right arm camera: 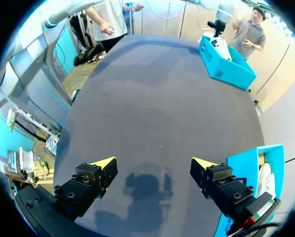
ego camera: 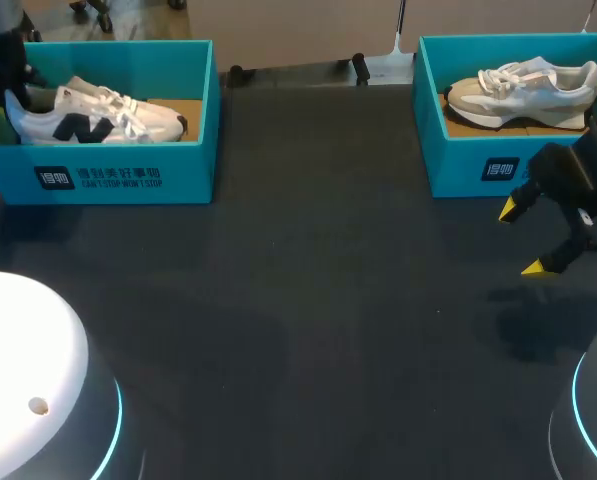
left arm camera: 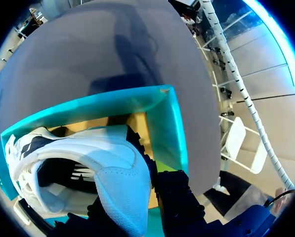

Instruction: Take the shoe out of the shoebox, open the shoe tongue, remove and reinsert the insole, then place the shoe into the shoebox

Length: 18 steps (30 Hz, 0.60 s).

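Shoe (left arm camera: 112, 168) clamped at heel in left gripper (left arm camera: 137, 212): likely light, floppy upper, stiff heel safest hold; right gripper (right arm camera: 152, 170) splayed empty over counter (right arm camera: 152, 89).

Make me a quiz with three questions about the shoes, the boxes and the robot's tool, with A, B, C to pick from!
1. How many teal cardboard shoeboxes stand on the dark table?
A. one
B. two
C. four

2. Where is the pale grey and white lace-up sneaker?
A. in the right shoebox
B. lying on the table
C. held in a tool

3. What is the right tool doing?
A. shut on a shoe
B. open, holding nothing
C. shut on an insole

Answers:
1 B: one box stands at each far corner of the table.
2 A: the sneaker rests inside the box walls.
3 B: the yellow tips stand wide apart above bare table.
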Each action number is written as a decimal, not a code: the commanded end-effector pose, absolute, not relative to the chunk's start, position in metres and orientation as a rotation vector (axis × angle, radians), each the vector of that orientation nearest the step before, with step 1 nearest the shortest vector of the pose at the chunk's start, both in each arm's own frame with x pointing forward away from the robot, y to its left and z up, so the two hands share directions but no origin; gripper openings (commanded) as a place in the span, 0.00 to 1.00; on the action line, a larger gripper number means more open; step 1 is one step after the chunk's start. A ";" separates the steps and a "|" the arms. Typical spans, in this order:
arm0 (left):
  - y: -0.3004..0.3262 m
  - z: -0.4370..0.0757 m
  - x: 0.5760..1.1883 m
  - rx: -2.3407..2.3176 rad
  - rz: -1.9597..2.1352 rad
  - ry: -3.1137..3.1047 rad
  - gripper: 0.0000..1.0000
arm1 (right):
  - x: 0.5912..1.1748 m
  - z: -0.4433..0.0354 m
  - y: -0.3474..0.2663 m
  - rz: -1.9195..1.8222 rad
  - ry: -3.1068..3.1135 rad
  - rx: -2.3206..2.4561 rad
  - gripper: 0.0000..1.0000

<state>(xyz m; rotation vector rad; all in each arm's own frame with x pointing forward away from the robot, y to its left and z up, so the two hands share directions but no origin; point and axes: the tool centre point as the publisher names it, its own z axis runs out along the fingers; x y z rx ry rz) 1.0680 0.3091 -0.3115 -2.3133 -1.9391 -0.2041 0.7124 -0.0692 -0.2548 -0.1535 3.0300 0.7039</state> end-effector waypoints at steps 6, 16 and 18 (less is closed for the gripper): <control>0.305 -0.352 1.073 -2.298 -0.168 -1.921 0.00 | 0.712 -0.255 -0.069 0.700 3.031 -0.153 1.00; 0.299 -0.377 1.069 -2.283 -0.156 -1.877 0.00 | 0.712 -0.255 -0.069 0.700 3.031 -0.153 1.00; 0.298 -0.379 1.069 -2.282 -0.154 -1.869 0.00 | 0.712 -0.255 -0.069 0.700 3.031 -0.153 1.00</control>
